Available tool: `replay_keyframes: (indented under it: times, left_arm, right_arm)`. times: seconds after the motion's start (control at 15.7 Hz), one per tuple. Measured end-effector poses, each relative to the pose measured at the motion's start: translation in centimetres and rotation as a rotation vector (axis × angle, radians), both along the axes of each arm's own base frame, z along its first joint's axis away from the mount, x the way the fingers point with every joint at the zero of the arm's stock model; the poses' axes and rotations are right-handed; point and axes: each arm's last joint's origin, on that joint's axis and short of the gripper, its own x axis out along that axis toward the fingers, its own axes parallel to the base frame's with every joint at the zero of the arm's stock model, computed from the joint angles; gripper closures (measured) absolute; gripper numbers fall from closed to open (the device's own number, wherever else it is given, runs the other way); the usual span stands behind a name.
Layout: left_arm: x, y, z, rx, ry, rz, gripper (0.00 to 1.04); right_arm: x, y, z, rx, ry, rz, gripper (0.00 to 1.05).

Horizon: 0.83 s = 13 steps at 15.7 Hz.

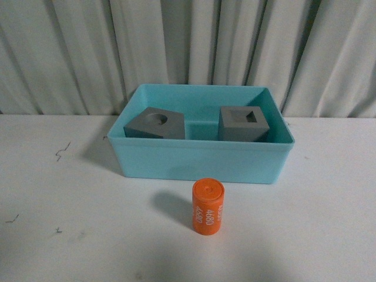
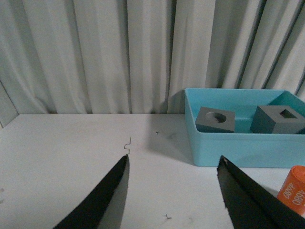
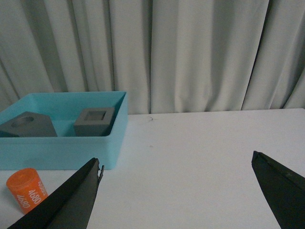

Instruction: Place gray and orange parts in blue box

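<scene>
The blue box (image 1: 200, 161) stands at the back of the white table. Inside it sit two gray cubes: one with a round recess (image 1: 155, 123) on the left, one with a square recess (image 1: 242, 124) on the right. The orange cylinder (image 1: 208, 207) with white digits stands on the table just in front of the box. Neither arm shows in the front view. My left gripper (image 2: 173, 162) is open over bare table, left of the box (image 2: 238, 148) and the cylinder (image 2: 294, 189). My right gripper (image 3: 176, 160) is open, to the right of the box (image 3: 62, 152) and the cylinder (image 3: 26, 190).
A pleated white curtain (image 1: 188, 47) hangs close behind the box. The white tabletop (image 1: 59, 223) carries a few small dark scuff marks (image 1: 61, 151) on its left side.
</scene>
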Motion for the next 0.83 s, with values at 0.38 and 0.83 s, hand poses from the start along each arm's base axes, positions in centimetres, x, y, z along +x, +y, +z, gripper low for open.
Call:
replay_keyframes:
  times: [0.38, 0.83]
  left_arm:
    - [0.0, 0.0, 0.0, 0.000, 0.000, 0.002, 0.07]
    - [0.0, 0.0, 0.0, 0.000, 0.000, 0.000, 0.07]
  right_arm:
    - [0.2, -0.3, -0.2, 0.071, 0.285, -0.069, 0.06]
    - [9.2, -1.8, 2.0, -0.041, 0.552, 0.426, 0.06]
